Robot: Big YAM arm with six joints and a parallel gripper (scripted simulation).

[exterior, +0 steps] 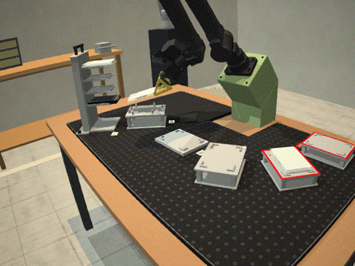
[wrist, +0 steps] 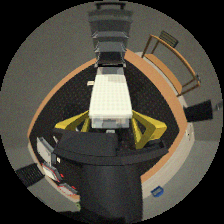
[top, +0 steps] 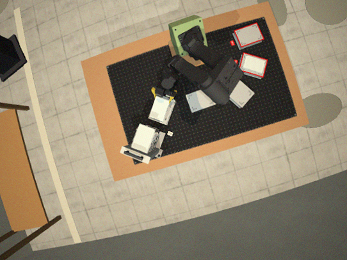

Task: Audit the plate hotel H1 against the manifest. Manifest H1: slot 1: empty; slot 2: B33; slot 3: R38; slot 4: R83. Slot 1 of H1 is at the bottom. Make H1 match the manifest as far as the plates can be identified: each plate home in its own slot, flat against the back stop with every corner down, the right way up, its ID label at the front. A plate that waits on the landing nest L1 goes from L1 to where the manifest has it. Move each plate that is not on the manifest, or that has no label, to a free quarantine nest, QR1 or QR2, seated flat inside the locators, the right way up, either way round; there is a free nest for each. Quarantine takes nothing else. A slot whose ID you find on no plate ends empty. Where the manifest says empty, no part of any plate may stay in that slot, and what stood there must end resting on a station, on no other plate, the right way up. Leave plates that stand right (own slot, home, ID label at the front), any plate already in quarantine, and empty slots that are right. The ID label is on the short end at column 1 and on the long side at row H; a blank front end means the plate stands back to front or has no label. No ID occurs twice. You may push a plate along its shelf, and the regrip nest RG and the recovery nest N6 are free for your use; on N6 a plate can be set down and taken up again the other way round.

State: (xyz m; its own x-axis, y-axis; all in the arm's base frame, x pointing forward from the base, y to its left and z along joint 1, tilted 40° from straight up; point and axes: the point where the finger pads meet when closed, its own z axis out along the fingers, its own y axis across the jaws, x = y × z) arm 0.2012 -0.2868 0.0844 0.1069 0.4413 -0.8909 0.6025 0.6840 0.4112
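My gripper (exterior: 162,86) has yellow fingers and is shut on the short end of a white plate (exterior: 141,95). It holds the plate tilted in the air, just above and behind a grey nest with pins (exterior: 146,116). In the top view the plate (top: 162,109) points from the gripper (top: 164,95) toward the hotel H1 (top: 144,141). The wrist view shows the plate (wrist: 111,97) between the fingers, with the hotel (wrist: 110,35) straight ahead. In the hotel (exterior: 92,88) the top slot holds a white plate (exterior: 98,63) and the bottom slot holds a dark plate (exterior: 104,99). The two middle shelves look bare.
Two red-rimmed quarantine nests stand at the right: the near one (exterior: 290,167) holds a white plate and the far one (exterior: 328,148) is bare. A raised grey nest (exterior: 221,165) and a low flat nest (exterior: 181,141) lie mid-table. The green arm base (exterior: 252,90) stands behind.
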